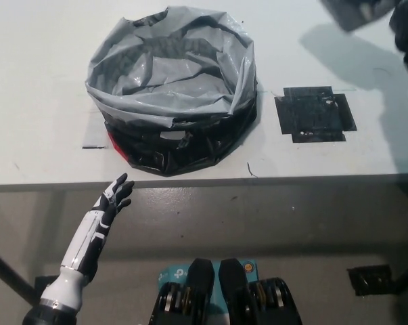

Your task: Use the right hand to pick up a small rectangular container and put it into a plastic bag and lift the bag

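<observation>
The grey plastic bag (170, 81) stands open on the white table (41, 81), its rim rolled over a round black base. At the picture's top right corner, a corner of the small translucent rectangular container (349, 15) shows, raised high above the table. My black right hand (379, 7) holds it but is mostly cut off by the frame edge. The container throws a shadow on the table right of the bag. My white left hand (116, 195) rests open below the table's front edge, at the lower left.
A black taped square (314, 114) marks the table right of the bag. A bit of red (115, 142) peeks out at the bag's lower left. The table's front edge (258, 179) runs across the middle of the picture.
</observation>
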